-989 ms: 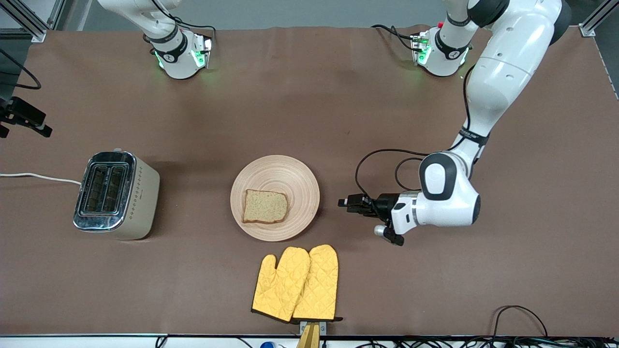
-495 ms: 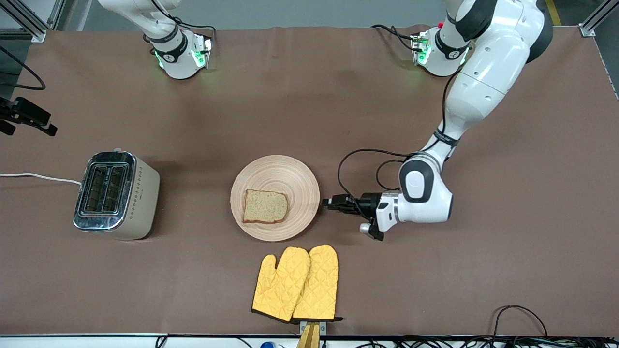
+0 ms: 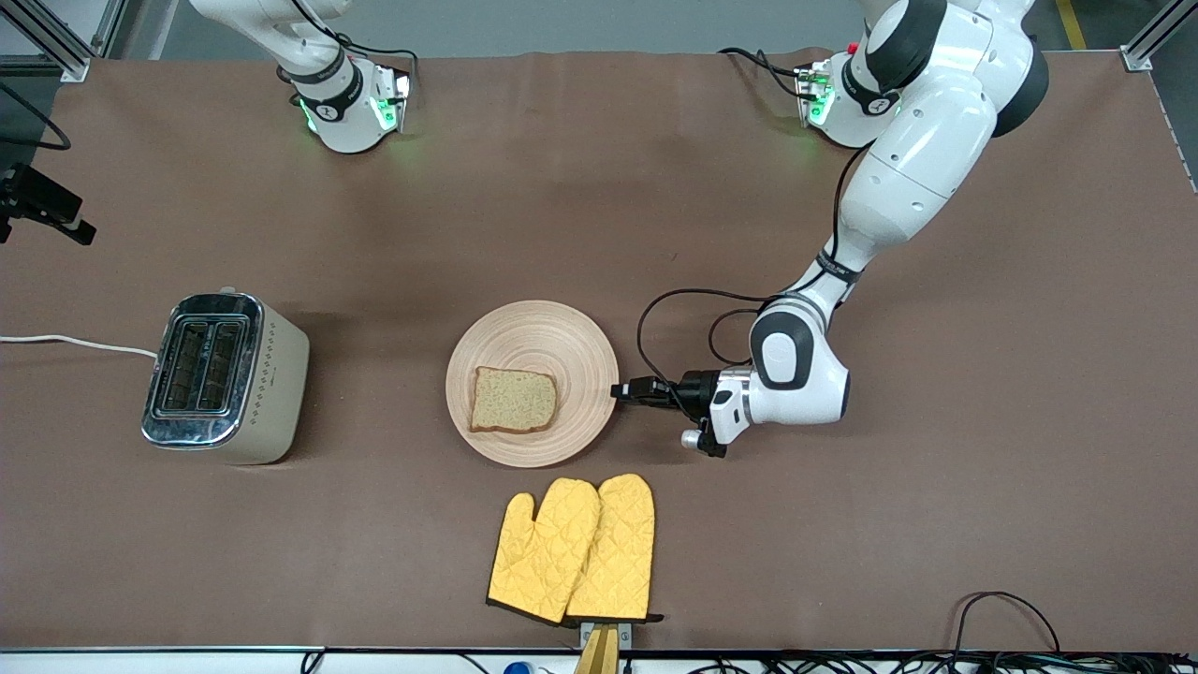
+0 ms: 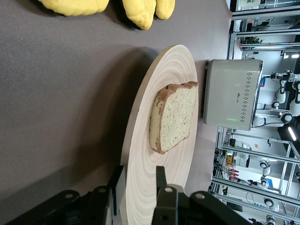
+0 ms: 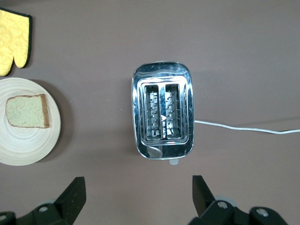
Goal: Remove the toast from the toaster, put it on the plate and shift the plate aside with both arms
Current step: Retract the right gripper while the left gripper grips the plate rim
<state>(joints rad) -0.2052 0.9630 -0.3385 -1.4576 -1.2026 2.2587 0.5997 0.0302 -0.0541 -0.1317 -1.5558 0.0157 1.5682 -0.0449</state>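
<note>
The toast lies flat on the round wooden plate in the middle of the table. My left gripper is low at the plate's rim on the side toward the left arm's end. In the left wrist view the left gripper is open, with one finger above the plate and one outside and under its rim; the toast lies ahead of it. My right gripper is open wide and empty, high over the table beside the toaster. The right wrist view also shows the toast and the plate.
The toaster stands toward the right arm's end, its slots empty and its white cord running off the table's end. Two yellow oven mitts lie nearer to the front camera than the plate. Cables lie along the table's front edge.
My left gripper has moved along the table toward the plate and now straddles its rim. The plate and the toast have not moved.
</note>
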